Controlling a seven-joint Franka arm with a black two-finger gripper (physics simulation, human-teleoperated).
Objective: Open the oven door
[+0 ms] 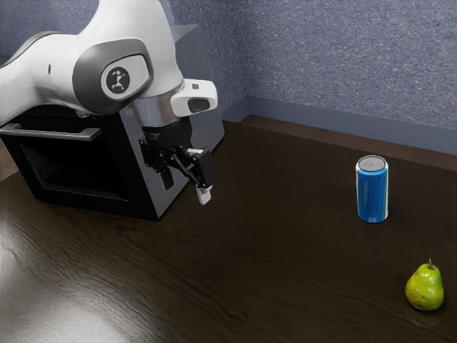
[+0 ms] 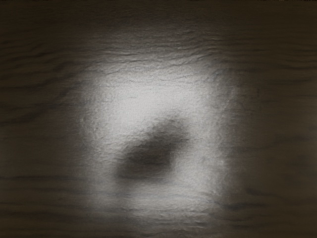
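A dark brown, wood-grained tabletop [image 1: 271, 271] is carrying a boxy oven with a black front and grey side [image 1: 53, 161] at the exterior view's left. Toward that view's right, a blue cylindrical can with a silver top [image 1: 371, 194] is standing upright, and a rounded yellow-green pear [image 1: 425, 287] is resting stem-up, nearer the camera.

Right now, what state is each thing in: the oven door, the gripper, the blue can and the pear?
Oven door: shut.
Gripper: open, holding nothing.
Blue can: standing upright; whether it is opened, I cannot tell.
Pear: upright, stem on top.
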